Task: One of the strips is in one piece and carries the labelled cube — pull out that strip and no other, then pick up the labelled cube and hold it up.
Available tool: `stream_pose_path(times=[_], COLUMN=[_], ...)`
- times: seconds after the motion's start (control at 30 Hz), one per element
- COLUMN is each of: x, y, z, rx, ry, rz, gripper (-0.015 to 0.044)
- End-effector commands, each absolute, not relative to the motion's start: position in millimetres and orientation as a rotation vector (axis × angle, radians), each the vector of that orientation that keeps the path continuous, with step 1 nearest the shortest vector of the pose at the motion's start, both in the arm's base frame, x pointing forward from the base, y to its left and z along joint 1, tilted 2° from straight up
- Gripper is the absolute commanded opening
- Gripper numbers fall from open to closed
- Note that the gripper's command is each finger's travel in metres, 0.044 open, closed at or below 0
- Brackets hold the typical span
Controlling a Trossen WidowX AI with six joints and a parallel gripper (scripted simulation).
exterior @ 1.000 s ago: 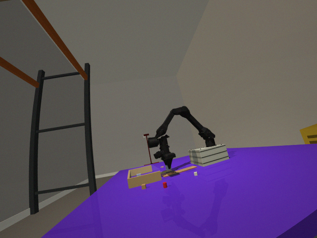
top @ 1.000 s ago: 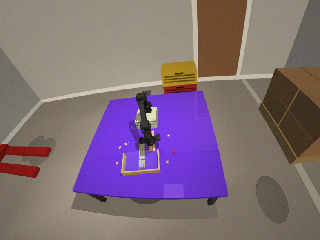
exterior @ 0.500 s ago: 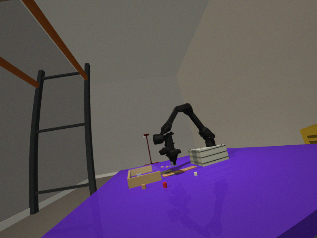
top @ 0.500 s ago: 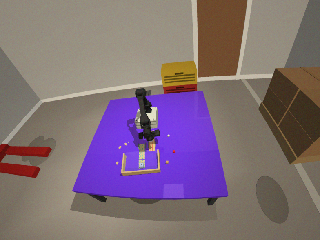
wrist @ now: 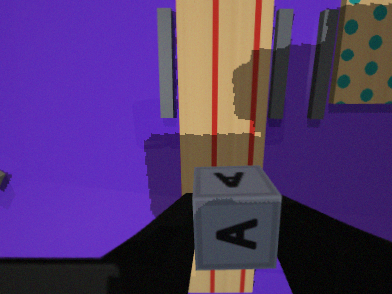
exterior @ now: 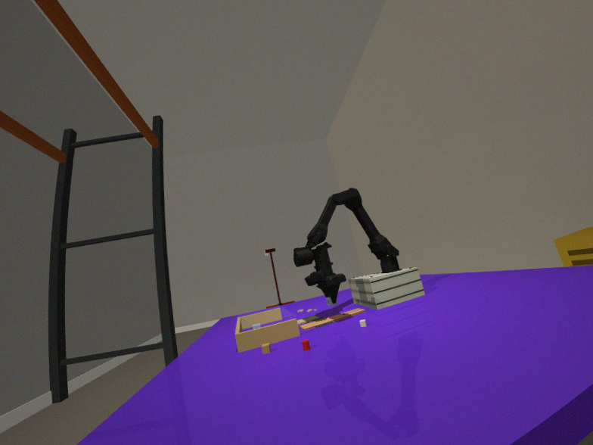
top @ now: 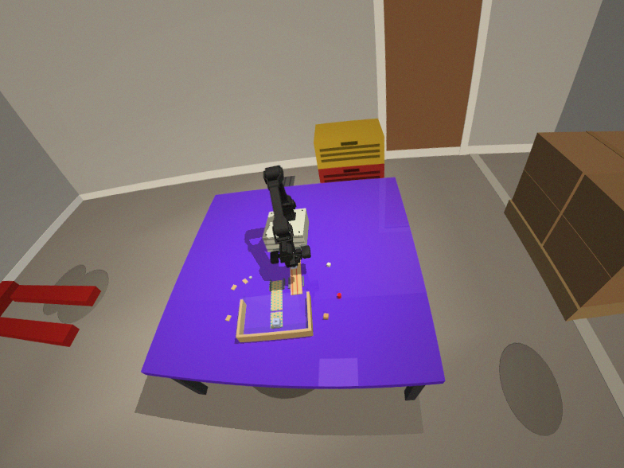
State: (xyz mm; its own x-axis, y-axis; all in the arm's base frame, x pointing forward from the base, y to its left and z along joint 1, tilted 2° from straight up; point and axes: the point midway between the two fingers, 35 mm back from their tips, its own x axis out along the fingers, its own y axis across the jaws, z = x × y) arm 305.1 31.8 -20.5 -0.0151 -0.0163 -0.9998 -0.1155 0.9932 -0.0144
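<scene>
My gripper is shut on the labelled cube, a grey-blue cube with a black A on two visible faces. The cube is held up in the air above the red-striped strip. That strip lies outside the wooden frame and looks to be in one piece, though the fingers and cube cover part of it. The teal-dotted strip runs into the frame and has a gap across it. A second light-blue cube sits on its far piece.
A low wooden frame is open toward the arm. Grey rails flank the striped strip. A red cylinder, a white cube and several small wooden blocks lie around. A white box is under the arm.
</scene>
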Motion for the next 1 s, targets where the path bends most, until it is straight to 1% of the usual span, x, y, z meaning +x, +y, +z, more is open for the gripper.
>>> stream_pose_path(times=[0.0,0.1,0.97], x=[304,304,304], y=[33,33,33], z=[2,12,12], rx=[-0.097,-0.097,-0.097], ry=[1.577,1.577,1.577], rz=[0.081,0.081,0.081], gripper=[0.0000,0.0000,0.0000])
